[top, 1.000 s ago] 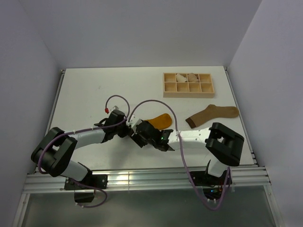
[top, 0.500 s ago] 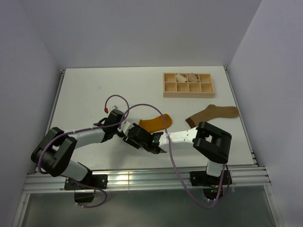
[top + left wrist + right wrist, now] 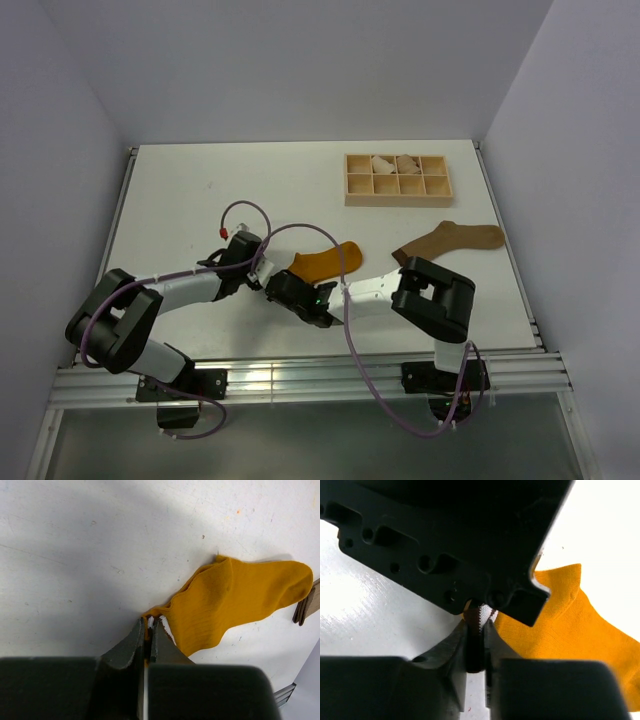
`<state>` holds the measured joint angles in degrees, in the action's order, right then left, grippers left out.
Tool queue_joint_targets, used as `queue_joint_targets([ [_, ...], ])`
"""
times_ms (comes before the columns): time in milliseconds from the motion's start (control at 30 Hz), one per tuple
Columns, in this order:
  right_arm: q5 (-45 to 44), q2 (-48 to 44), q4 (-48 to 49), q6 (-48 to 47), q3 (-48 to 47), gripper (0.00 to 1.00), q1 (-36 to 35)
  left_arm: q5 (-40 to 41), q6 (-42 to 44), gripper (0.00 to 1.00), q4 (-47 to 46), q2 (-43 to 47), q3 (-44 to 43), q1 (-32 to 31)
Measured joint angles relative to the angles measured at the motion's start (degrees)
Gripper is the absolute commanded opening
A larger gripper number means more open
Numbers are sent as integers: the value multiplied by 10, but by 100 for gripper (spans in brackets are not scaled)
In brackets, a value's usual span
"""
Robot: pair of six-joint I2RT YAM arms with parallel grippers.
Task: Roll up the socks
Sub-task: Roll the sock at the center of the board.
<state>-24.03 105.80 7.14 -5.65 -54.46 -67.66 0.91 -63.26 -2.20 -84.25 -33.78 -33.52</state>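
Observation:
The mustard-orange sock (image 3: 325, 262) lies flat on the white table, toe pointing right. Its striped cuff (image 3: 480, 614) is pinched at the left end by both grippers. My left gripper (image 3: 266, 277) is shut on the cuff edge (image 3: 148, 622), with the sock (image 3: 240, 600) stretching away up-right. My right gripper (image 3: 287, 285) meets it head-on, and its jaws (image 3: 476, 626) are closed on the brown-and-white cuff fabric, just under the left gripper's black body (image 3: 445, 530). The tan-brown sock (image 3: 450, 242) lies free to the right.
A wooden divided tray (image 3: 399, 202) stands at the back right with pale rolled bundles (image 3: 383, 163) in its rear cells. Purple cables loop over both arms. The right arm's elbow (image 3: 435, 300) sits just in front of the tan sock's dark cuff.
My right arm has swung left to the left gripper, and its jaws have closed from wide open onto the cuff. The left gripper has held still.

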Motion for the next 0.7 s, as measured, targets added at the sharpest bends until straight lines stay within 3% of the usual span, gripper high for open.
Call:
queue_joint_targets([
  [133, -6, 1, 0, 4, -1, 0, -1, 2, -7, 16, 0, 1, 0, 0],
  [167, -6, 1, -1, 5, -2, 0, -1, 3, -9, 28, 1, 2, 0, 0],
  [233, -2, 1, -5, 8, -5, 0, -2, 8, -14, 40, 2, 7, 4, 0],
  [267, 2, 1, -8, 11, -7, 0, -2, 11, -18, 52, 3, 12, 8, 0],
  [367, 29, 1, -17, 38, -16, 0, -2, 25, -31, 65, 5, 35, 19, 2],
  [700, 149, -27, -33, 123, -5, 0, 68, 60, -60, 66, 8, 93, 48, 1],
])
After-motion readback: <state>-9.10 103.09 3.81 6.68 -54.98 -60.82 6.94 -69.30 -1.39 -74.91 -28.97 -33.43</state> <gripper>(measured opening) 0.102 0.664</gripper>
